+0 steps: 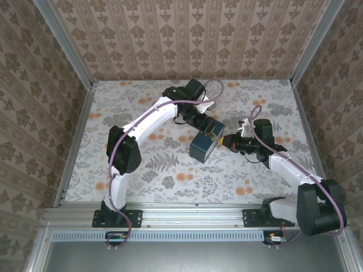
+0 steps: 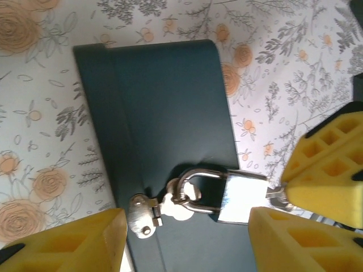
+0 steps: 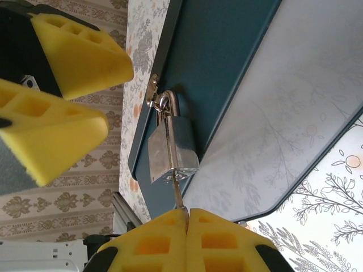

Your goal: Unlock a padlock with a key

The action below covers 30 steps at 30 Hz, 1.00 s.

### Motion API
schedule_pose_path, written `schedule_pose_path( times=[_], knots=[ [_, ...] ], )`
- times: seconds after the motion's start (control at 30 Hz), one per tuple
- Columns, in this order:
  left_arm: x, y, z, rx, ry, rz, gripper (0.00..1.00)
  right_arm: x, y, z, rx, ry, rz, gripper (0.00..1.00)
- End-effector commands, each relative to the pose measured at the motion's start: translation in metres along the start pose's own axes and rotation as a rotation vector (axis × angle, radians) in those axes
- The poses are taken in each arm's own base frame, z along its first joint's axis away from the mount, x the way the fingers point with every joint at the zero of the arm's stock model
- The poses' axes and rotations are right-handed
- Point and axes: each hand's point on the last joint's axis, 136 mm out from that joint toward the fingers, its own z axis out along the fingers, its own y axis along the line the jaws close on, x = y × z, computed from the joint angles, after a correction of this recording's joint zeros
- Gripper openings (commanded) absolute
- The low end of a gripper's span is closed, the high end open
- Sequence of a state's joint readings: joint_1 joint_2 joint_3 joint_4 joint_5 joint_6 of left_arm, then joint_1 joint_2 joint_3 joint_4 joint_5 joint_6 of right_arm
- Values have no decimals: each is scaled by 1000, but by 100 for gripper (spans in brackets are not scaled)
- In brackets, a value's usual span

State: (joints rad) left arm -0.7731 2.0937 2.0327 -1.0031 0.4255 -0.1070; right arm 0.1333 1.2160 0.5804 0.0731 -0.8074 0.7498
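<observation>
A small shiny padlock point(image 2: 244, 195) hangs by its shackle from the hasp point(image 2: 142, 215) of a dark blue box point(image 2: 164, 113). My left gripper point(image 2: 187, 222) is open, its yellow fingers point(image 2: 74, 243) straddling the hasp and the padlock from above. In the right wrist view my right gripper point(image 3: 186, 211) is shut on a thin key point(image 3: 179, 195). The key's blade reaches up into the bottom of the padlock point(image 3: 173, 150). From above, the two grippers point(image 1: 211, 128) point(image 1: 226, 140) meet at the right side of the box point(image 1: 203, 146).
The box stands mid-table on a floral cloth point(image 1: 147, 170). Patterned walls point(image 1: 187, 34) enclose the table on three sides. A metal rail point(image 1: 187, 215) runs along the near edge by the arm bases.
</observation>
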Motion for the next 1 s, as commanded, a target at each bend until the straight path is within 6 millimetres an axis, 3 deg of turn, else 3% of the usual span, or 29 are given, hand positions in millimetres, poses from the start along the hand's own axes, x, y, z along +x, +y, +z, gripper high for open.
schedule_pose_path(
  times=[0.0, 0.27, 0.6, 0.83, 0.97],
  knots=[
    [-1, -20, -11, 64, -19, 61, 60, -1, 5, 2, -36, 6, -2, 0],
    [8, -28, -22, 95, -38, 218, 55, -6, 1, 2, -19, -11, 3, 0],
    [13, -18, -35, 23, -78, 467, 56, -12, 2, 0, -21, -29, 5, 0],
    [11, -9, -24, -26, -59, 678, 59, -17, 3, 1, -26, -29, 0, 0],
    [11, -17, -17, 23, -157, 910, 59, -19, 5, 0, -21, -22, -14, 0]
  ],
)
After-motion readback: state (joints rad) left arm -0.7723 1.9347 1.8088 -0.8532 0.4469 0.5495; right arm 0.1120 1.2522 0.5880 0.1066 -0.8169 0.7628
